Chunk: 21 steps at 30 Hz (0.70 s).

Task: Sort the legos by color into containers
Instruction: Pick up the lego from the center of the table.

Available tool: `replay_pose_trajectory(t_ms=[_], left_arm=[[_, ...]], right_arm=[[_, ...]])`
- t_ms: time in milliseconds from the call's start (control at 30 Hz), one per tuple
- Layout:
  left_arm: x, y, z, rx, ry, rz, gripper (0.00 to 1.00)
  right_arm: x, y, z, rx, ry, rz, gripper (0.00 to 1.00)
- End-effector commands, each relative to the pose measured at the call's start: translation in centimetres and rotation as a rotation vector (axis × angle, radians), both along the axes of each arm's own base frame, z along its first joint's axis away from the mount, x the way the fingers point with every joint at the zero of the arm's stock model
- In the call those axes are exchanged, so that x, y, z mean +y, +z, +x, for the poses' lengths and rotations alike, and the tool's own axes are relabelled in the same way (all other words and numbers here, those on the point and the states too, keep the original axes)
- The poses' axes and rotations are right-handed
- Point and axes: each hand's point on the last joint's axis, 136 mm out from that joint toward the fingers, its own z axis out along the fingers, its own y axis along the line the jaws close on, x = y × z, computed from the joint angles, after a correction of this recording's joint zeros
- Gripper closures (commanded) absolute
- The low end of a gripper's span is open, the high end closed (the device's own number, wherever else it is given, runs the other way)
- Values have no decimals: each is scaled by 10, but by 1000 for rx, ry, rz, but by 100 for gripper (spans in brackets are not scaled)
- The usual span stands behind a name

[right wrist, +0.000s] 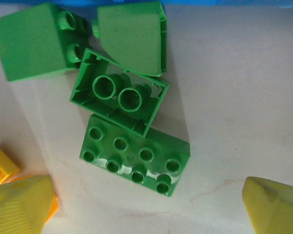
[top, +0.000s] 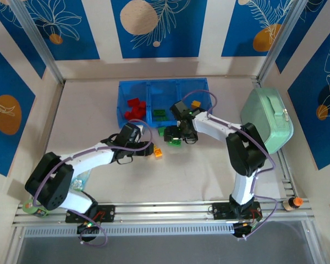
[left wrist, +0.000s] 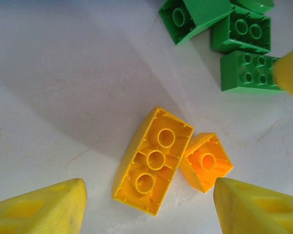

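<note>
"How did the grippers stand?"
"The left gripper (left wrist: 149,197) spread empty over a hollow, upturned yellow brick (left wrist: 154,161) touching a small orange brick (left wrist: 205,163). The right gripper (right wrist: 146,195) gaped above glossy studded green bricks (right wrist: 134,153) on the matte table (right wrist: 234,97)."
"And the tray (top: 121,91)?"
"Translucent blue, three oblong compartments: red bricks (top: 135,108) left, green pieces (top: 159,114) middle, an orange piece (top: 196,103) right."

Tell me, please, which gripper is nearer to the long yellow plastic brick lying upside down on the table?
Left. The left gripper hangs directly above the yellow brick; the right gripper is off to one side, over the green bricks.
</note>
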Motion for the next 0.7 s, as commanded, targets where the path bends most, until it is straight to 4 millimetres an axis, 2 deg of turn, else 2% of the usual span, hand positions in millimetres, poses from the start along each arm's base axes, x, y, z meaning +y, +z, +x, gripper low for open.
replay_pose_trajectory(t_ms=[0,133,333,500,667], left_arm=[[6,2,-8,-6,6,8,31],[14,-1,-13,-7,20,25,31],[16,-3,-15,-6,22,29,31],[18,-3,-15,-14,22,37,31],[20,-5,-16,-17,22,45,31]], right_arm=[[6,0,5,18,-72,-21,1],[8,-11,4,33,-101,-46,1],[15,-25,-2,57,-86,-96,11],[16,-36,-9,67,-79,-154,22],[15,-38,-13,61,-86,-164,39]])
